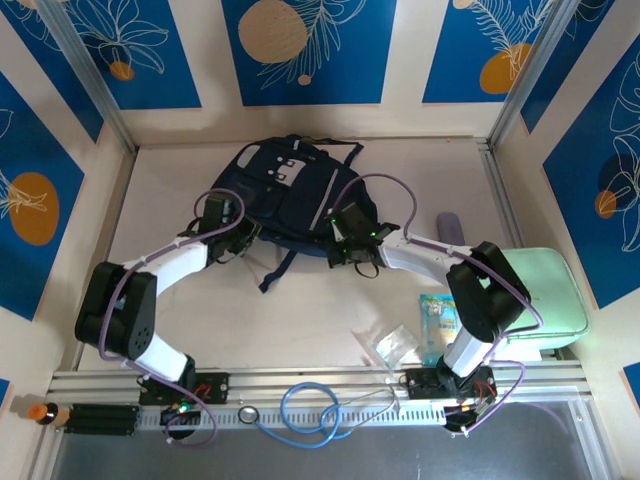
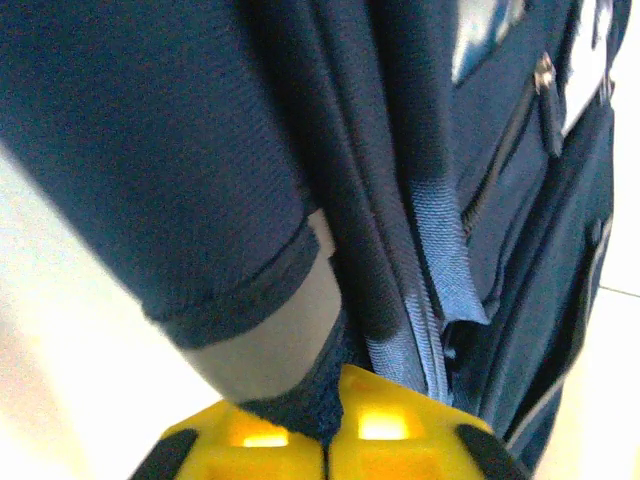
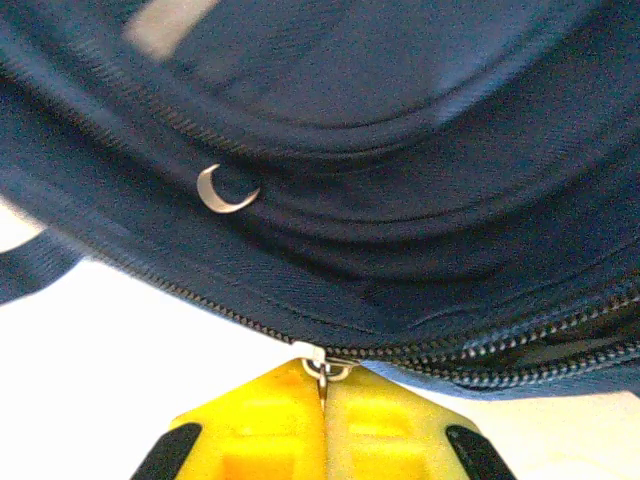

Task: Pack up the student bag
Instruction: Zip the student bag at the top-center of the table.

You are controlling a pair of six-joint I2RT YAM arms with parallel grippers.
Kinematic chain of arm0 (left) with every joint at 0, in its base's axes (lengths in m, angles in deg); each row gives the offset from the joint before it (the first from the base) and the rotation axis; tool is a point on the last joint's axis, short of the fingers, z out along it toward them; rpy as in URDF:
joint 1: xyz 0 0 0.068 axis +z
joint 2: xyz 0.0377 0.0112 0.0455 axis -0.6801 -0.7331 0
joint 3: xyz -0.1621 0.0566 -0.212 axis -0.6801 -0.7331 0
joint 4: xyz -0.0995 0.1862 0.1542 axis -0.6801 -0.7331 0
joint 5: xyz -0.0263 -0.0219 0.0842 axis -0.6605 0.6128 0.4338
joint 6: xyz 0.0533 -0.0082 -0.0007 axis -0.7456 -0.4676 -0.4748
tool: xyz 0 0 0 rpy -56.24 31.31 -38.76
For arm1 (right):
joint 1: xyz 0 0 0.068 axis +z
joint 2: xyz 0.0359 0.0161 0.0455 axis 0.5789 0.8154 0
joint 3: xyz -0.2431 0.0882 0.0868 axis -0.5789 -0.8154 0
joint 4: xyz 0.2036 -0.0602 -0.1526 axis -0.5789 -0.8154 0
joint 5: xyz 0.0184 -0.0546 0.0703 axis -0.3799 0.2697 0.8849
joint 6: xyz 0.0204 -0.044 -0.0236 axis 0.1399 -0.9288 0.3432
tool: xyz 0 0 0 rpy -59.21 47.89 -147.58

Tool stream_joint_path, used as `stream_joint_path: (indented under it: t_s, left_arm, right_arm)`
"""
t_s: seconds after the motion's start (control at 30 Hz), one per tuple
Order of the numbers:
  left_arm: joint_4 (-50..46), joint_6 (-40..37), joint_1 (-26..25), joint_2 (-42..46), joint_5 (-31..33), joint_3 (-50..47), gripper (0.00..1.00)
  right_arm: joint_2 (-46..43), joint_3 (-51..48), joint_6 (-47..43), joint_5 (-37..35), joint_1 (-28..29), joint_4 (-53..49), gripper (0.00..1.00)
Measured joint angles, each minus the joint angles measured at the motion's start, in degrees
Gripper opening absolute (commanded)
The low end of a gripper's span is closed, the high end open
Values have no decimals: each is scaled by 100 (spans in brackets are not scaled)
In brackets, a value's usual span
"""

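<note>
The student bag [image 1: 285,190], a dark navy backpack with a grey-white patch, lies flat at the back middle of the table. My left gripper [image 1: 240,233] sits at its lower left edge. In the left wrist view the yellow jaws [image 2: 328,405] are shut on a fold of the bag's navy fabric [image 2: 300,400], beside a pale blue webbing strap [image 2: 440,270]. At the bag's lower right edge is my right gripper [image 1: 340,247]. Its jaws [image 3: 322,378] are shut on the metal zipper pull [image 3: 314,354]. To the right of the slider the zipper teeth [image 3: 520,345] lie parted.
A mint green zip case [image 1: 540,290] lies at the right under the right arm, with a purple object [image 1: 450,227] behind it. A snack packet [image 1: 438,318] and a clear plastic bag [image 1: 392,345] lie near the front. A blue cable [image 1: 310,408] coils on the front rail.
</note>
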Motion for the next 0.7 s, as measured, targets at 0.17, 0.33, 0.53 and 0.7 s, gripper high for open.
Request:
stream_joint_path:
  t_s: [0.17, 0.33, 0.53, 0.7]
  left_arm:
    - [68, -243, 474, 175, 17, -448, 40]
    - [-297, -424, 726, 782, 243, -835, 49]
    - [-560, -365, 743, 1467, 302, -1314, 54]
    - [-439, -39, 697, 1484, 76, -1580, 55]
  right_arm:
    - [472, 417, -85, 798, 459, 133, 0]
    - [1322, 1084, 4, 1401, 780, 391, 0]
    - [2109, 2048, 138, 1827, 1001, 487, 0]
    - [2382, 2533, 153, 1954, 1117, 459, 0]
